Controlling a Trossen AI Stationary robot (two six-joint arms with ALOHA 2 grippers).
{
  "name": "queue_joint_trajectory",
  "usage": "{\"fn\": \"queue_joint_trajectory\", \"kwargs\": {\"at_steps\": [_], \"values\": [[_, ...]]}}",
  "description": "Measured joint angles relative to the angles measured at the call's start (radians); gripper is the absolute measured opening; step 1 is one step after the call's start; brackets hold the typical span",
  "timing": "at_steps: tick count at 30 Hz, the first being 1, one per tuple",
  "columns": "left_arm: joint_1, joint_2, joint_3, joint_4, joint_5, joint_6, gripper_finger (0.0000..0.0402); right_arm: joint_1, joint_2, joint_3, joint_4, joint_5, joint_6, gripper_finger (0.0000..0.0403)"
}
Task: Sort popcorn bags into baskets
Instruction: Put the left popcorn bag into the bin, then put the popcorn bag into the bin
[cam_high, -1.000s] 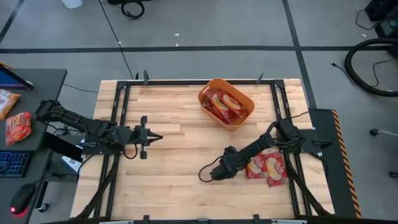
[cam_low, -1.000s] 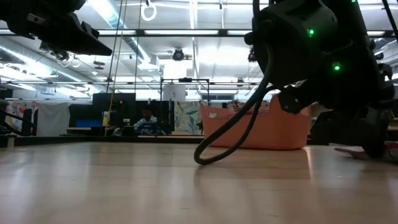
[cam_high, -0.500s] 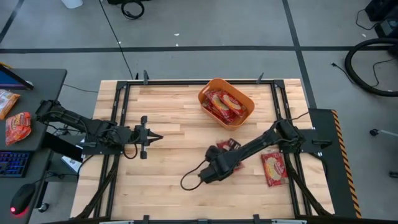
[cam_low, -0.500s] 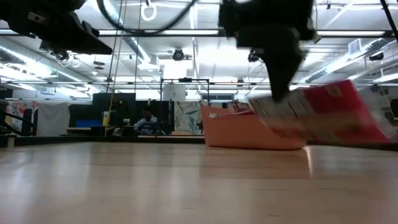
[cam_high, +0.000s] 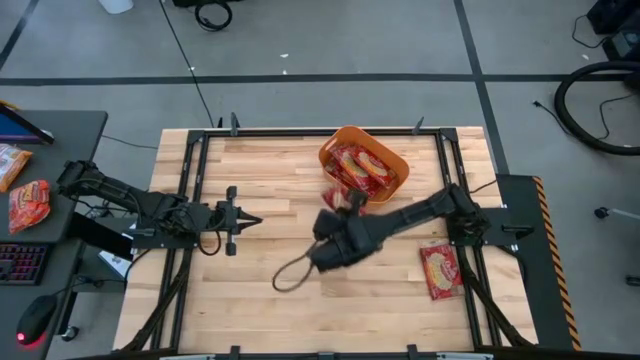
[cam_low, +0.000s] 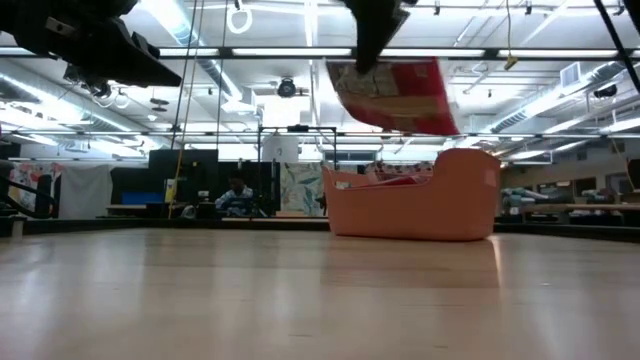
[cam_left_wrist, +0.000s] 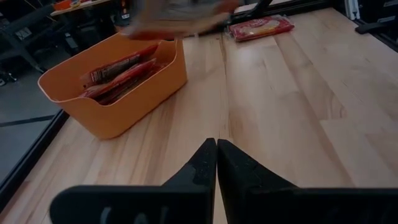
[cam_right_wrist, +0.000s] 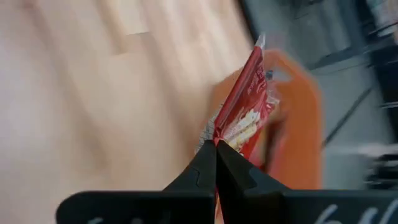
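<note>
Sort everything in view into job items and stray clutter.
Job items: carried popcorn bag in the right hand; orange basket holding bags; popcorn bag on the table; idle left hand.

Stray clutter: packets on the side desk; keyboard; mouse.

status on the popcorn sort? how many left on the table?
Done: several popcorn bags already lie in the orange basket. In hand: the right gripper is shut on one bag, carried in the air near the basket. Left: one bag on the table by the right edge. The left gripper waits, shut, over the table's left side.
</note>
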Motion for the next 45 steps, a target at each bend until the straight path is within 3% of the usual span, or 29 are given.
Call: {"fn": "queue_joint_trajectory", "kwargs": {"at_steps": [10,16,23,26,28,32,36,45], "values": [[0.000,0.000,0.000,0.003,0.000,-0.001,0.0018,-0.193,0.000,-0.015,0.000,0.107,-0.317,0.0006],[0.000,0.000,0.000,-0.001,0.000,-0.002,0.0018,-0.346,0.000,-0.018,-0.001,0.096,-0.482,0.0007],[0.000,0.000,0.000,-0.014,0.000,-0.003,0.0018,-0.525,0.000,-0.022,0.009,-0.122,-0.559,0.0011],[0.000,0.000,0.000,-0.026,0.000,-0.011,0.0018,-0.582,0.000,-0.060,0.051,-0.259,-0.560,0.0026],[0.000,0.000,0.000,-0.028,0.000,-0.021,0.0018,-0.603,0.000,-0.104,0.060,-0.295,-0.560,0.0042],[0.000,0.000,0.000,-0.032,0.000,-0.027,0.0018,-0.616,0.002,-0.193,0.047,-0.316,-0.523,0.0078],[0.000,0.000,0.000,-0.032,0.000,-0.027,0.0018,-0.577,0.001,-0.194,-0.004,-0.314,-0.445,0.0104],[0.000,0.000,0.000,-0.031,0.000,-0.029,0.0018,-0.397,-0.114,-0.141,0.028,-0.250,-0.289,0.0119]]}}
